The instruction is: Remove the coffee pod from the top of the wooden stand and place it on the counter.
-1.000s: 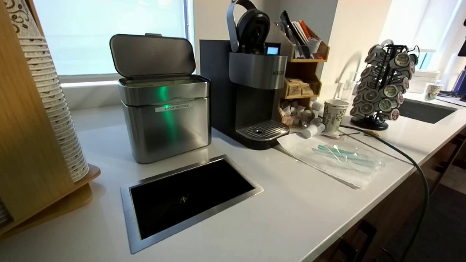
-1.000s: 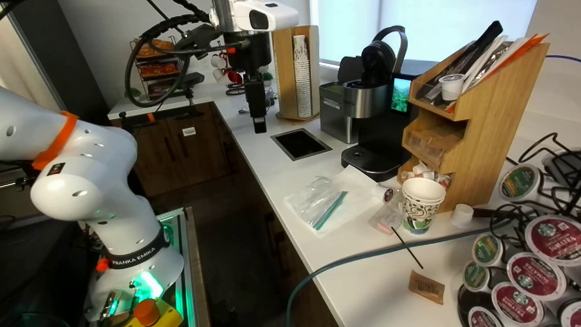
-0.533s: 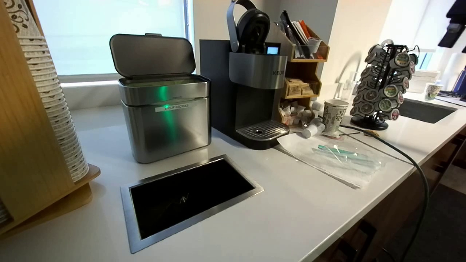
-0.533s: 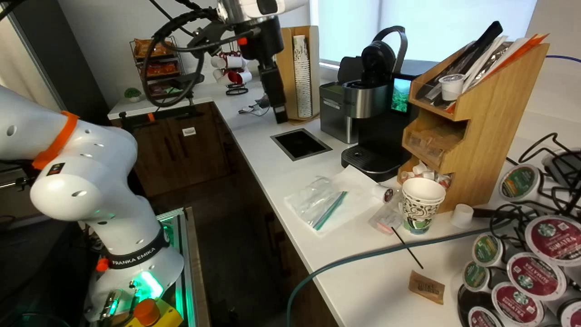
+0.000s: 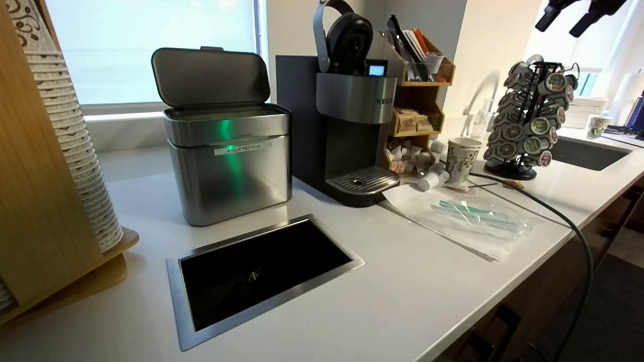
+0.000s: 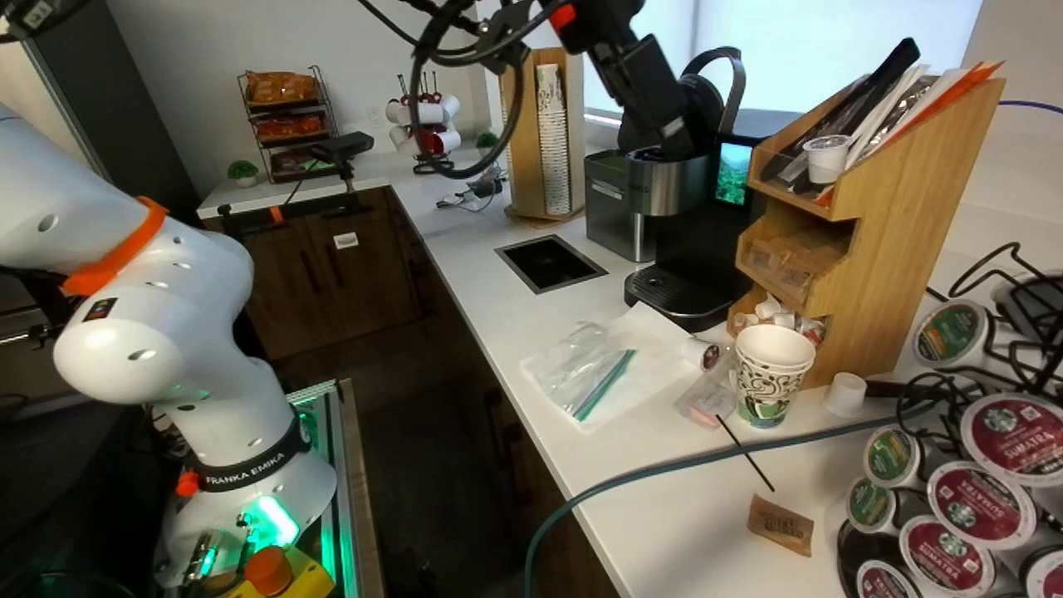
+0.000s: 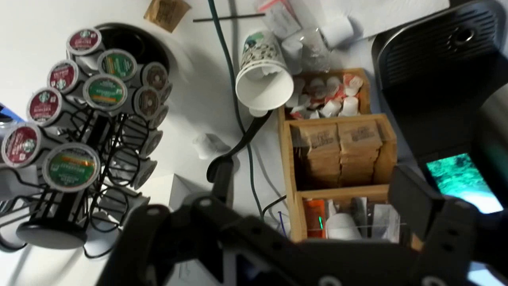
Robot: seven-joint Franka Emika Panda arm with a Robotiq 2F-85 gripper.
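Note:
A white coffee pod [image 6: 828, 158] sits in the top compartment of the brown wooden stand [image 6: 922, 224], against packets and utensils. In an exterior view the pod [image 5: 434, 61] shows pale at the top of the stand [image 5: 449, 120]. My gripper [image 5: 559, 29] is open, its two fingers apart with nothing between them. In an exterior view the gripper [image 6: 674, 129] overlaps the coffee maker, left of the pod and slightly higher. In the wrist view the pod [image 7: 342, 227] lies between the spread fingers [image 7: 317, 190], its lower part hidden by the gripper body. The off-white counter [image 6: 664, 515] runs below.
The coffee maker [image 6: 681, 187] with raised lid stands beside the stand. A wire pod carousel [image 7: 91, 135], paper cups [image 6: 772, 374], a small white tub [image 6: 845, 392] and a green cable [image 6: 664, 473] are nearby. A plastic bag [image 6: 581, 365] and steel-framed opening [image 6: 551, 262] are farther along.
In an exterior view my gripper has moved right and up toward the stand and tilted. In an exterior view it has come in from the right edge, with both fingers visible. The pod has not moved.

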